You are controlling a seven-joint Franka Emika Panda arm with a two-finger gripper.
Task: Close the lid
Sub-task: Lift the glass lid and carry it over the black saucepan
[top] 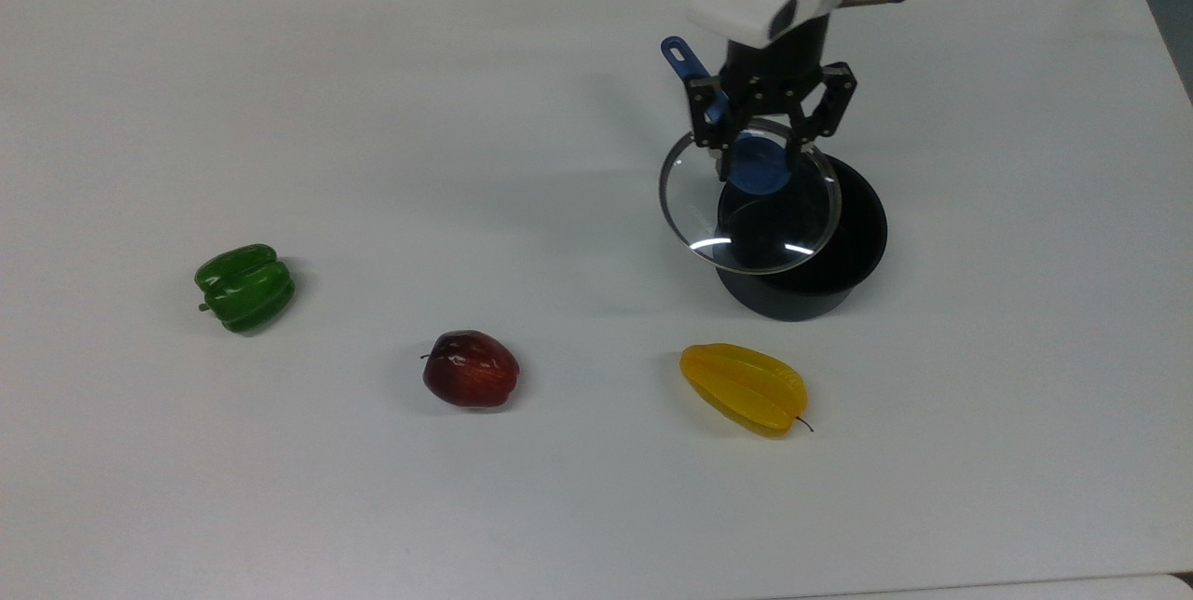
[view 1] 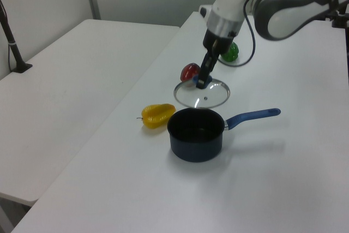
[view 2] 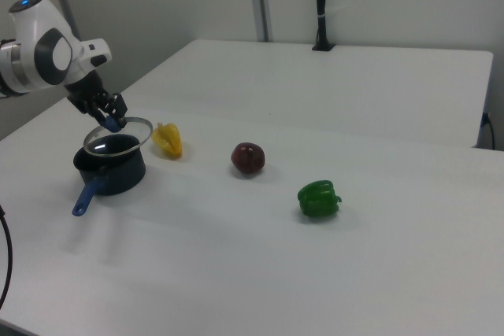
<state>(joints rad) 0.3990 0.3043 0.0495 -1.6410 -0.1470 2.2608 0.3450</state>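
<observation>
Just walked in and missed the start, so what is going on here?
A robot arm is carrying a glass lid by its blue knob, gripped in the end effector. The lid hangs in the air over the dark pot, off-centre toward the top view's left, so the pot is not yet covered. A green pepper, a red apple and a yellow starfruit lie untouched on the white table.
</observation>
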